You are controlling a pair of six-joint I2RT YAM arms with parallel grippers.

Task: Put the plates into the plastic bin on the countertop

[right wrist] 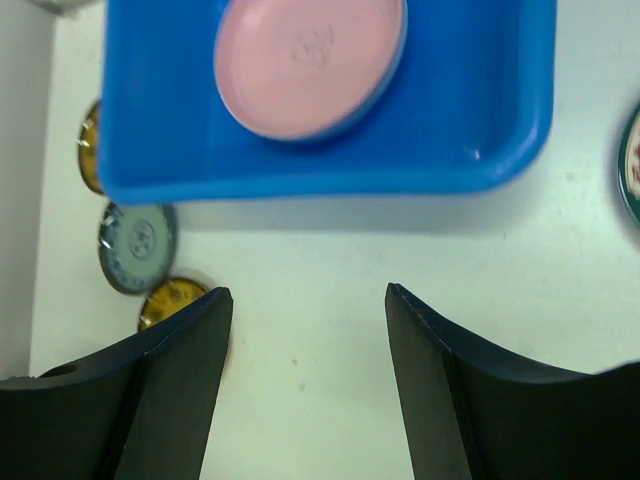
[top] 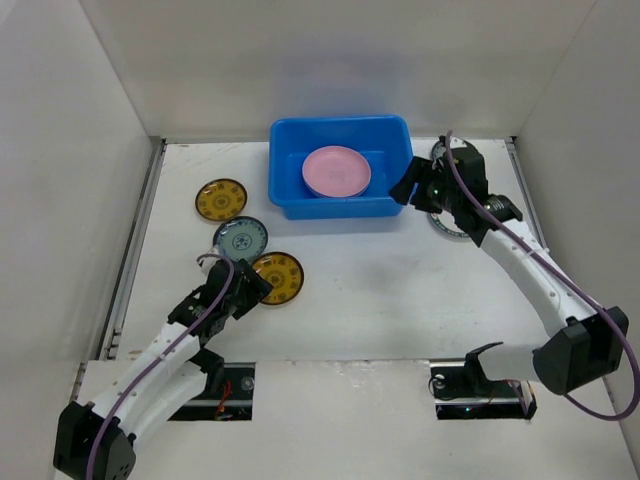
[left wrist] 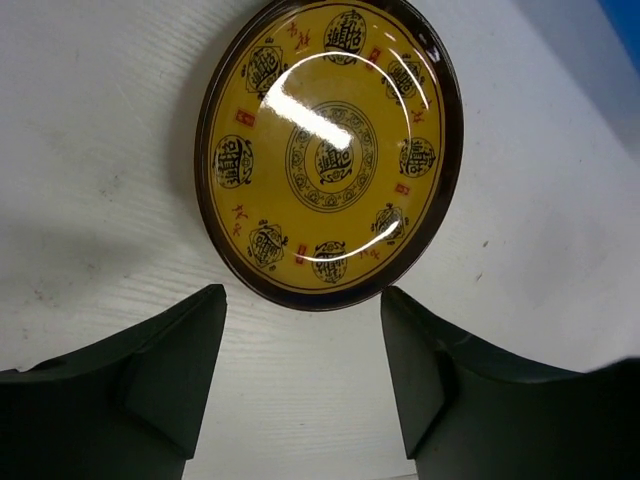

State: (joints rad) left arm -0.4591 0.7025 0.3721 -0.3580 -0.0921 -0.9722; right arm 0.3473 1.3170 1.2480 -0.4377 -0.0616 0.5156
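I find the white countertop [top: 400, 300] carrying the whole job, with the blue plastic bin [top: 335, 209] set at its far middle; every position below is taken from that bin. Inside the bin, near the centre of its floor, lies one pink plate [top: 337, 171], flat; I see no other plate inside. To the left of the bin three plates lie flat on the surface. A far yellow plate [top: 221, 199] lies apart from the bin's left wall. A pale blue patterned plate [top: 240, 238] lies in front of that one. A near yellow plate [top: 280, 277] lies in front of the bin's left corner, touching or all but touching the blue one. To the right of the bin at least one grey-green patterned plate [top: 446, 228] shows, largely covered by the right arm; I cannot count what lies there. The right gripper [top: 405, 190] hangs at the bin's right front corner, jaws apart and empty. The left gripper [top: 255, 283] sits at the near yellow plate's edge, on the side away from the bin, jaws apart with nothing between them. The left wrist view puts the rim just ahead of the fingertips. My judgement is that the step in hand is the left arm's pick of that plate, early in the task. The next move calls for setting the fingers astride the rim, closing on it, then lifting and carrying it toward the bin.
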